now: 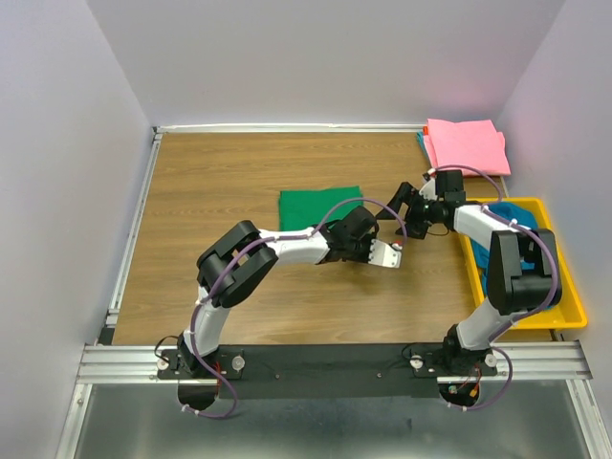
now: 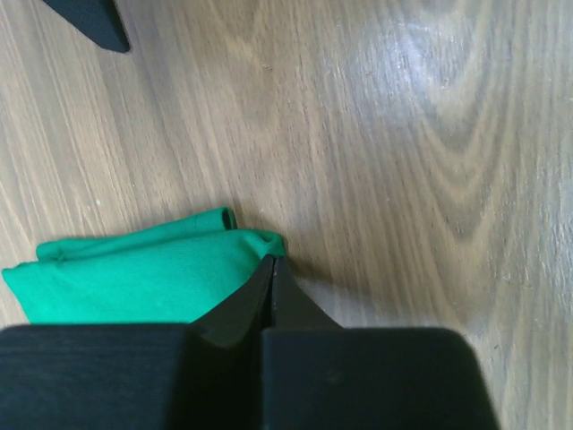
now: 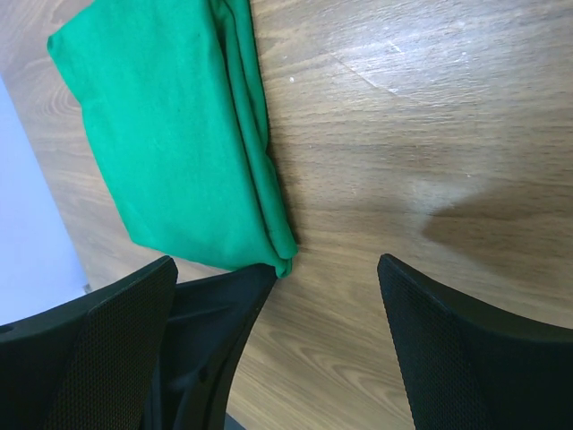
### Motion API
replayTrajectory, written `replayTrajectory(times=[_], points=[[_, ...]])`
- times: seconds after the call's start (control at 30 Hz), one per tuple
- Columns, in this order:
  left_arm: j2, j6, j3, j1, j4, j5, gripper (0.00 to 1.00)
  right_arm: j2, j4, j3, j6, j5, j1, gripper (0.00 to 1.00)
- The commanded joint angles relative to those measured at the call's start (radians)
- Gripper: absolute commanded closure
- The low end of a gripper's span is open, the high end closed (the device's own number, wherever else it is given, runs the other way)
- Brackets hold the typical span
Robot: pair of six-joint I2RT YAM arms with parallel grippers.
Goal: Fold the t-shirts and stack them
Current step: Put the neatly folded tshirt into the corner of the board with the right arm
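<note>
Left hand (image 2: 271, 273) pressed together beside our folded green t-shirt (image 3: 170, 125) on the tabletop (image 1: 220, 172); right hand (image 3: 313, 322) spread wide.

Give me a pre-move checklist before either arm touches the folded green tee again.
1. Green t-shirt folded and lying flat on the table: ok.
2. Left gripper clear of the cloth: cannot tell; its jaws are shut with the tips right at the shirt's corner, and a pinch of fabric cannot be ruled out.
3. Right gripper open and empty: ok, nothing is held between the fingers.
4. Arms apart from each other: not ok for free motion; the two wrists sit close together beside the shirt in the top view.
5. Pink t-shirt folded at the far right corner: ok.
6. Blue t-shirt in the yellow tray: ok, still unfolded, partly hidden by the right arm.
</note>
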State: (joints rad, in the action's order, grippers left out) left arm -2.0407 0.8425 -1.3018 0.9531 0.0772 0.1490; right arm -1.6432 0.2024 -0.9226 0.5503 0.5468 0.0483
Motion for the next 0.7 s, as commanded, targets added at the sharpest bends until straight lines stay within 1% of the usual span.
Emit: replayTrajectory(times=[0.0, 0.3, 0.5, 0.67], points=[[-0.018, 0.000, -0.025, -0.008, 0.047, 0.014, 1.00, -0.033, -0.058, 0.008, 0.037, 0.050, -0.004, 0.00], [0.071, -0.037, -0.047, -0.027, 0.070, 0.083, 1.00, -0.040, -0.112, 0.041, 0.065, 0.079, -0.004, 0.00], [0.119, -0.069, -0.051, -0.040, 0.053, 0.104, 1.00, -0.047, -0.193, 0.091, 0.117, 0.119, -0.004, 0.00], [0.126, -0.083, -0.068, -0.054, 0.064, 0.123, 1.00, -0.075, -0.273, 0.122, 0.178, 0.163, -0.004, 0.00]])
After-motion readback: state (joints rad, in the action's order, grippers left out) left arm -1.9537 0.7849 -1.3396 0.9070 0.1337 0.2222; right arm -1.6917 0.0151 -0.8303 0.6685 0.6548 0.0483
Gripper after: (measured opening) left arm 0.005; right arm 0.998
